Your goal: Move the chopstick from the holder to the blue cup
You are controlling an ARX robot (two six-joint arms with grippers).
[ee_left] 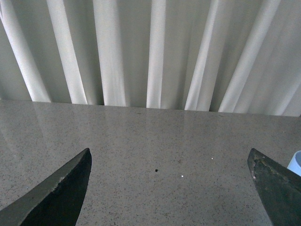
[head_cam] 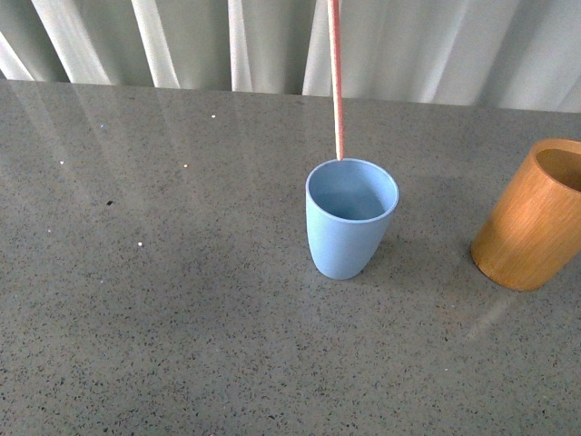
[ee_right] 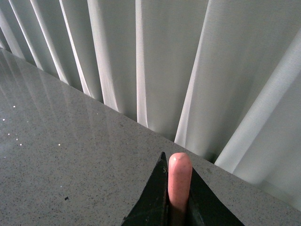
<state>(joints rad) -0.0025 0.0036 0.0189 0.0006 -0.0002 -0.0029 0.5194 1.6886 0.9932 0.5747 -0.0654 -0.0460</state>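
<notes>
In the front view the pink-red chopstick (head_cam: pixel 337 82) hangs nearly upright, its paler tip just above the far rim of the light-blue cup (head_cam: pixel 349 218). The orange-brown wooden holder (head_cam: pixel 533 215) stands tilted in the picture at the right edge, with nothing showing inside it. The right wrist view shows my right gripper (ee_right: pixel 179 181) shut on the chopstick (ee_right: pixel 179 179), whose rounded end pokes out between the dark fingers. My left gripper (ee_left: pixel 169 172) is open over bare tabletop; a sliver of the blue cup (ee_left: pixel 296 162) shows at the edge of the left wrist view. Neither gripper appears in the front view.
The cups stand on a grey speckled stone table (head_cam: pixel 163 300). White pleated curtains (head_cam: pixel 454 45) hang behind its far edge. A few small white and dark specks (head_cam: pixel 185 166) dot the tabletop to the left.
</notes>
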